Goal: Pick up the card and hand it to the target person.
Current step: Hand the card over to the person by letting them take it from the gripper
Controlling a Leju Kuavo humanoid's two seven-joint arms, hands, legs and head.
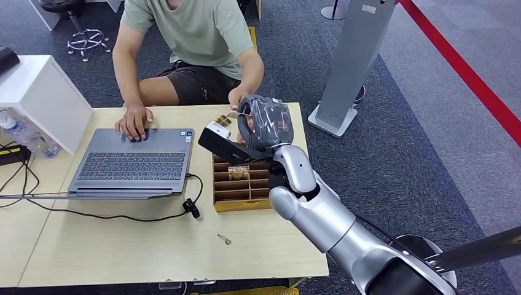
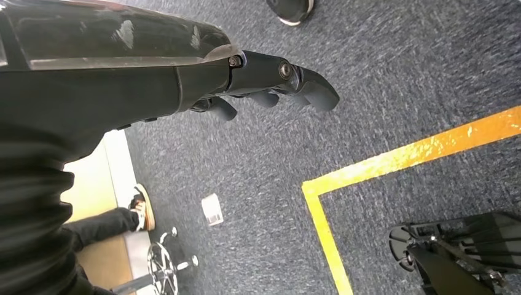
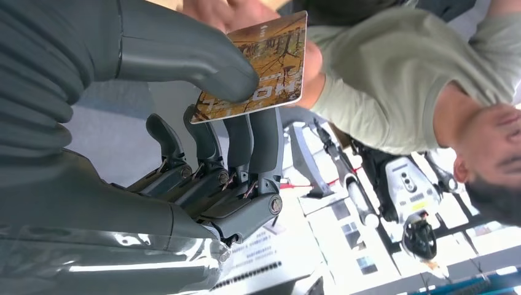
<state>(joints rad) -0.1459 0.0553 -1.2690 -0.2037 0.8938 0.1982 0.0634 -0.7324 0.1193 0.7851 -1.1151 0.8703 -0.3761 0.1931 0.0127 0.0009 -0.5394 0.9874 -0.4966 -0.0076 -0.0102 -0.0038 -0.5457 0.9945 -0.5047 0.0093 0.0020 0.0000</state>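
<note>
One card (image 3: 258,64), printed in brown and ochre with pale lettering and rounded corners, is pinched flat between the thick grey thumb and darker fingers (image 3: 261,144) of the right hand (image 1: 264,123), raised above the far edge of the desk (image 1: 123,246). A person's hand (image 1: 235,98) reaches over that edge and touches the card's far end; in the right wrist view those fingers (image 3: 227,12) overlap the top of the card. The person (image 1: 190,37), in a pale green T-shirt and dark shorts, sits behind the desk with the other hand (image 1: 134,121) resting on the far edge of an open grey laptop (image 1: 132,163).

Below the raised hand, near the desk's right edge, sits a shallow wooden organiser tray (image 1: 239,184) divided into slots, with another patterned card (image 1: 238,172) lying in one of them. A black cable (image 1: 110,212) loops from the laptop along the pale wood-grain desktop, ending at a small black plug (image 1: 192,209). A tiny brown scrap (image 1: 224,239) lies toward the near edge. At the far left corner stands a white box (image 1: 43,95) with a clear plastic bottle (image 1: 24,135) beside it.

The left hand (image 2: 276,80) hangs over grey speckled carpet (image 2: 368,92) crossed by a yellow tape line (image 2: 399,160); its dark fingers are loosely curled with nothing in them.
</note>
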